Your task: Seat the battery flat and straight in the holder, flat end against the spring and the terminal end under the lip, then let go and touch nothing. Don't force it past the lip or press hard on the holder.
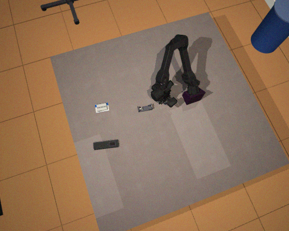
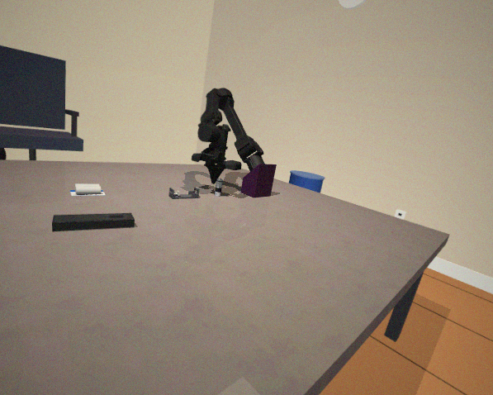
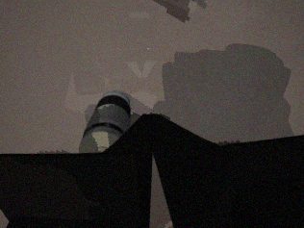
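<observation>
The battery (image 2: 218,189) (image 3: 112,114) stands on end on the table, light with dark bands. It is hidden under the arm in the top view. My gripper (image 2: 214,181) (image 3: 150,121) is shut with nothing between its fingers. Its tips point down close beside the battery's upper part; in the wrist view the battery is left of the tips, its lower part in the picture covered by a finger. I cannot tell whether they touch. The grey holder (image 1: 146,108) (image 2: 184,196) lies on the table a little to the left of the battery in the exterior view, with nothing in it.
The arm's purple base block (image 1: 193,97) (image 2: 257,183) is right of the battery. White cylinders (image 1: 101,108) (image 2: 87,187) on a blue and white base lie left of the holder. A long black box (image 1: 102,145) (image 2: 92,222) lies nearer the front left in the exterior view.
</observation>
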Controlling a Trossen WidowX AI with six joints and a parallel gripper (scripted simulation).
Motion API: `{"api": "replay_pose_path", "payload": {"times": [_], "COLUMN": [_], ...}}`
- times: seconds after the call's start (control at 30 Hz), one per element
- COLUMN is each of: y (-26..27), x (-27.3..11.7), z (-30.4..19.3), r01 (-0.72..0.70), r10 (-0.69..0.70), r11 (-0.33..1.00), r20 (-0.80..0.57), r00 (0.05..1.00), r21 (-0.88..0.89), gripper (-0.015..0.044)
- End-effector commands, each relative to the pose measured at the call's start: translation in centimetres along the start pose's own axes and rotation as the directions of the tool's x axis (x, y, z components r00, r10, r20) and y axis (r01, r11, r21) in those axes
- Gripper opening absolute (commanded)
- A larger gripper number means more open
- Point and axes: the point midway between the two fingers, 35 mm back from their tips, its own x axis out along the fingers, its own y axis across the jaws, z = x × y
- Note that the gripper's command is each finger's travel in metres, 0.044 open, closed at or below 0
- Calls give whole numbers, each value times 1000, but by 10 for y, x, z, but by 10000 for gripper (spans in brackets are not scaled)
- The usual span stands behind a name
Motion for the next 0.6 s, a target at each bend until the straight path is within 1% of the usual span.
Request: {"api": "replay_pose_path", "payload": {"times": [0.0, 0.57], "y": [8, 36], "x": [1, 1], "z": [0, -1], "r01": [-6, -6], "r10": [6, 6], "r11": [1000, 1000], "r20": [-1, -2], "r00": [1000, 1000], "r21": [1, 1], "gripper": [0, 0]}}
